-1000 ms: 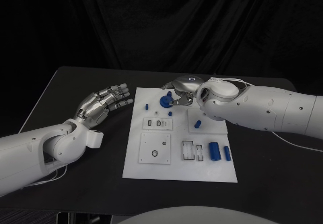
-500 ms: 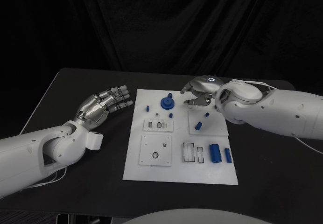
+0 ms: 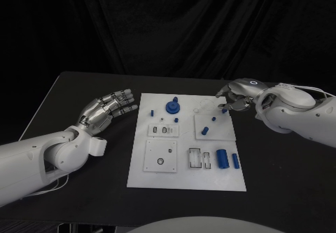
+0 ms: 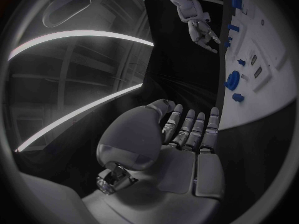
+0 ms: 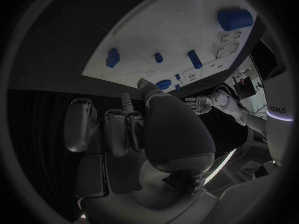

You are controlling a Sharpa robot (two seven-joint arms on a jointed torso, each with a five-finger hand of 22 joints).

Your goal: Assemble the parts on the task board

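The white board (image 3: 186, 180) lies in the middle of the black table (image 3: 84, 87), so both arms can reach it. The blue parts (image 3: 223, 157) lie spread on it, with a round knob (image 3: 172, 105) near its far edge. The right hand (image 3: 237, 98) hovers at the far right corner, fingers curled in, and I see nothing in it. The left hand (image 3: 106, 109) hovers beside the left edge, fingers apart and holding nothing, probably waiting.

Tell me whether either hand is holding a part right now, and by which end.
Nothing is held. The left hand hovers open beside the task board. The right hand, at the board's far right corner, has its fingers curled in on nothing.
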